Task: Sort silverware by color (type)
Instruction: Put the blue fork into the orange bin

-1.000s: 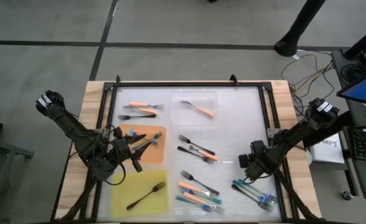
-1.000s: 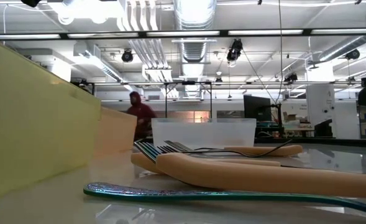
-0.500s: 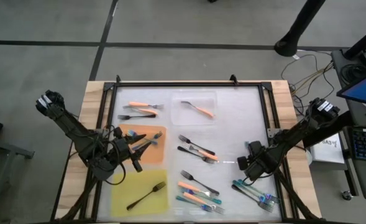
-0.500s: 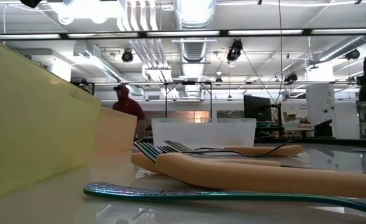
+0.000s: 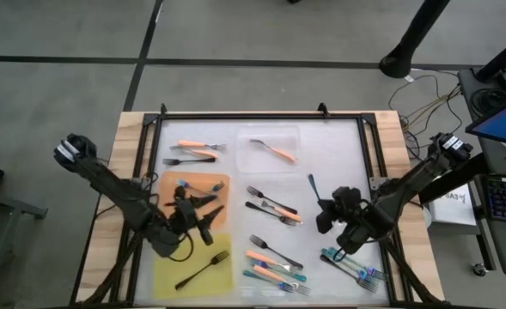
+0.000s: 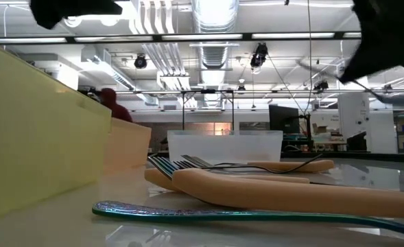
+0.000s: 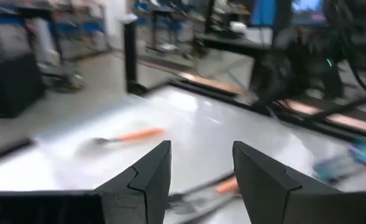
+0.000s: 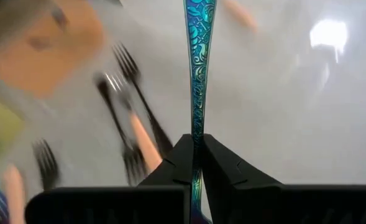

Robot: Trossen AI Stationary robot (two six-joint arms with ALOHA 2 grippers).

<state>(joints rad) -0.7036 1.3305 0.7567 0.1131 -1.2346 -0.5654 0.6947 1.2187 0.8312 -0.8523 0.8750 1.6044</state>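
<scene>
Lifted clear of the table [image 5: 338,137] beside the teal pile [image 5: 356,266], probably for carrying to its own colour group: teal fork [image 8: 198,56], handle sticking forward. Right claw [image 8: 195,165] clamped tight on its lower end. Left claw [image 7: 198,177] over the orange mat [image 5: 173,182], partly open, gripping nothing.

The right gripper [image 5: 323,206] now stands further toward the table centre, clamped on a teal fork [image 5: 312,185] lifted off the surface. The left gripper [image 5: 203,215] sits lower — between the orange mat [image 5: 222,183] and yellow mat [image 5: 171,262]. Behind, the person [image 6: 112,103] is further left.
</scene>
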